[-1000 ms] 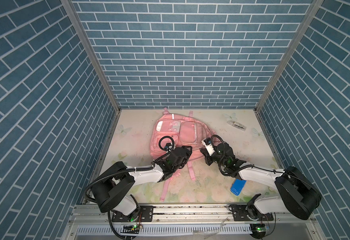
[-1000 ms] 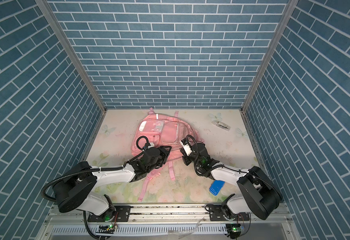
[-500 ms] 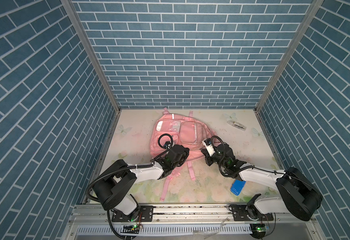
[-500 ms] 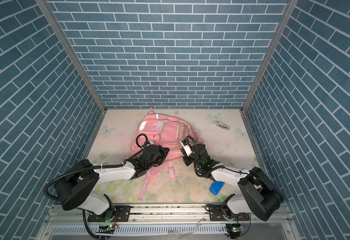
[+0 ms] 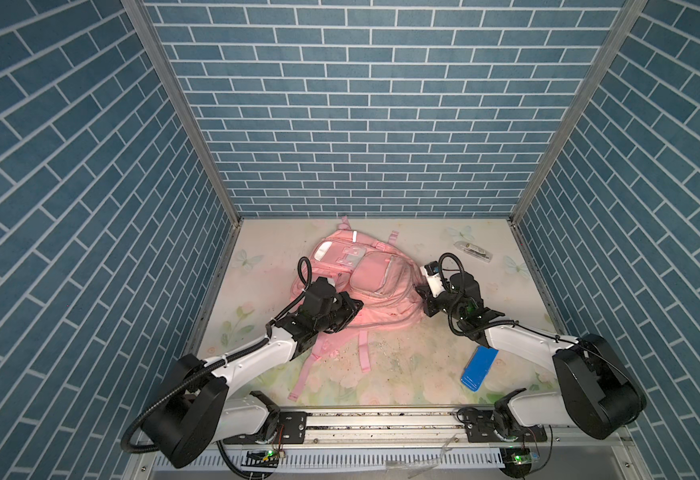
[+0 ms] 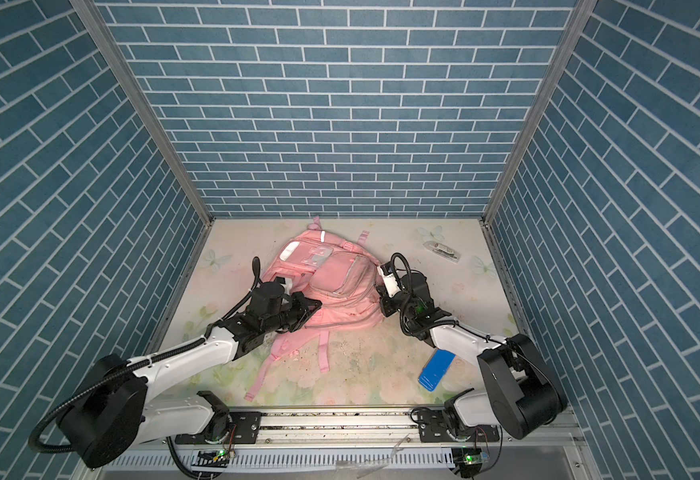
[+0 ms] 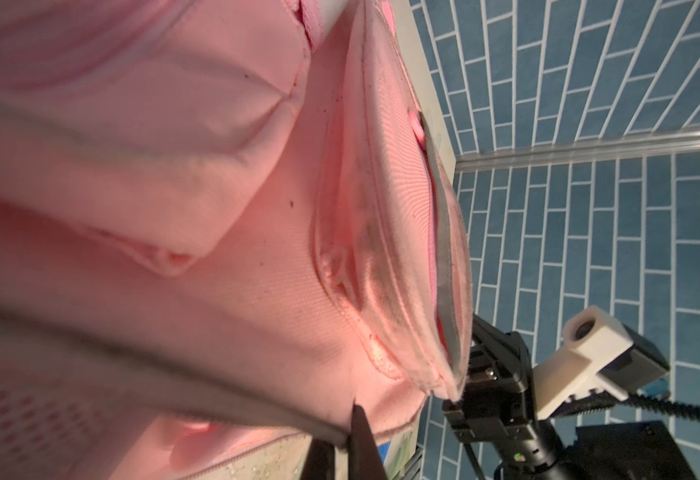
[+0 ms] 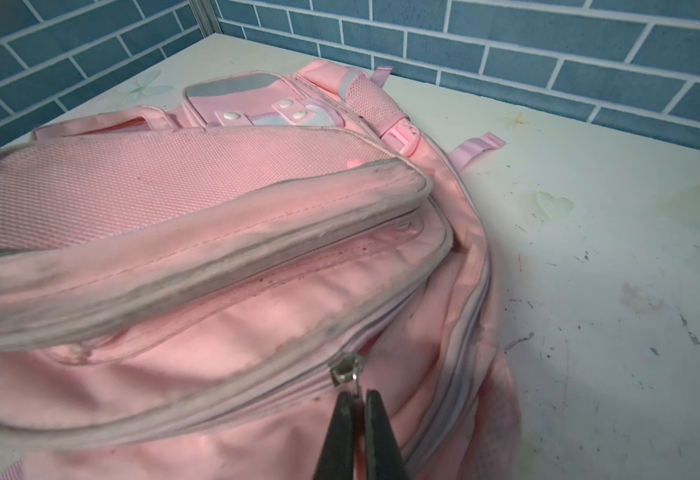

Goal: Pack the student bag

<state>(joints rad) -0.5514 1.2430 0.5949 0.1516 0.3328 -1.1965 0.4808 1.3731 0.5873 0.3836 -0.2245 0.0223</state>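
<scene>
Student bag (image 5: 364,282) lies front-up mid-table, nearer the back wall, straps trailing toward the front rail (image 5: 381,424). Table (image 5: 402,361): pale floral/butterfly print, scuffed, dark specks esp. near the front. Blue brick-pattern walls (image 5: 364,124) on 3 sides w/ metal corner posts. L gripper (image 5: 354,307) clenched on the bag's grey-piped near edge. R gripper (image 8: 356,395) clenched on the zipper pull (image 8: 355,381). Blue case (image 5: 480,368) front R, clear packet (image 5: 472,250) back R, both apart from the bag.
</scene>
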